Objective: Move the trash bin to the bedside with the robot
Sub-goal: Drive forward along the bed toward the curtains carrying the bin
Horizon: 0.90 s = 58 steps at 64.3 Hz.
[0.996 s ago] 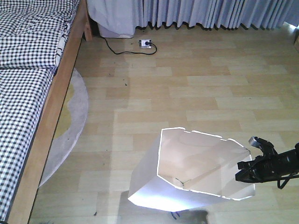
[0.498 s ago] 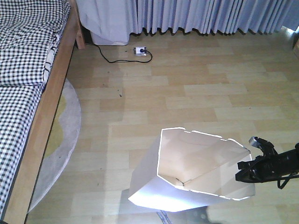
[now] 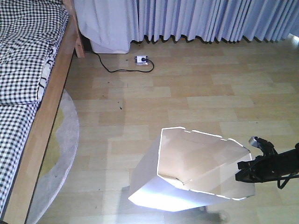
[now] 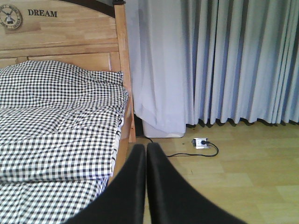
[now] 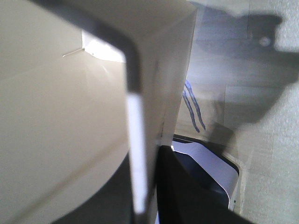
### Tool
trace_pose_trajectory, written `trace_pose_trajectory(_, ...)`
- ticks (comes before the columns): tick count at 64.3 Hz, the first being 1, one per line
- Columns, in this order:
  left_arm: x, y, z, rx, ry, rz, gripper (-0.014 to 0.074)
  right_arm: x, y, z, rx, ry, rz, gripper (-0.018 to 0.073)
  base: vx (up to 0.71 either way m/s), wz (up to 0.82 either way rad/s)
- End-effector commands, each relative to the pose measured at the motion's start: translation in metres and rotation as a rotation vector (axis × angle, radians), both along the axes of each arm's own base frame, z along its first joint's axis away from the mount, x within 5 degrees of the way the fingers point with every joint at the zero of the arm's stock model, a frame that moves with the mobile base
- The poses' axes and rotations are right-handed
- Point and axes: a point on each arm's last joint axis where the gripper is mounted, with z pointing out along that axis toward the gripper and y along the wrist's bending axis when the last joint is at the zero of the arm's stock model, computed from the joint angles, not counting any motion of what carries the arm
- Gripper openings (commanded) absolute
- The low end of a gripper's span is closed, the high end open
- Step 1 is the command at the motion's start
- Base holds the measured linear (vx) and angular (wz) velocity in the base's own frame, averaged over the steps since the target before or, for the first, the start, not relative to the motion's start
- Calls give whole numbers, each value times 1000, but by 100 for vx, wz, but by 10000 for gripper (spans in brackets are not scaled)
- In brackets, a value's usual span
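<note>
The trash bin (image 3: 187, 172) hangs tilted above the wood floor (image 3: 196, 98), out from the long side of the bed (image 3: 28, 70) and well apart from its frame. The right gripper (image 3: 244, 171) is clamped on the bin's rim, one finger inside the wall and one outside. The left gripper (image 4: 146, 154), facing the bed's headboard end, has its fingers pressed together around nothing.

pale blue-grey curtains (image 3: 205, 18) hang to the wood floor (image 3: 196, 98) along the far wall. a white power strip (image 3: 141, 59) lies just before them, its black cable (image 3: 108, 69) trailing left. a grey-and-yellow rug (image 3: 67, 149) lies at the left.
</note>
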Motion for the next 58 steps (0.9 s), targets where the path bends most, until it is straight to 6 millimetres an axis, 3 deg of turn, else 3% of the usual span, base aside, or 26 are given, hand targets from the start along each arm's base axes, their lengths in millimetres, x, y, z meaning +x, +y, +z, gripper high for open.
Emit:
trace_pose_trajectory(1,-1,0,15,3,-103,-4,-6,14,11,35,208,-95,8,-5,23,3)
trace_pose_trajectory(58,-1,0,15,3,-103,-4,-6,14,11,35,208,-96,9,-6,24,-1)
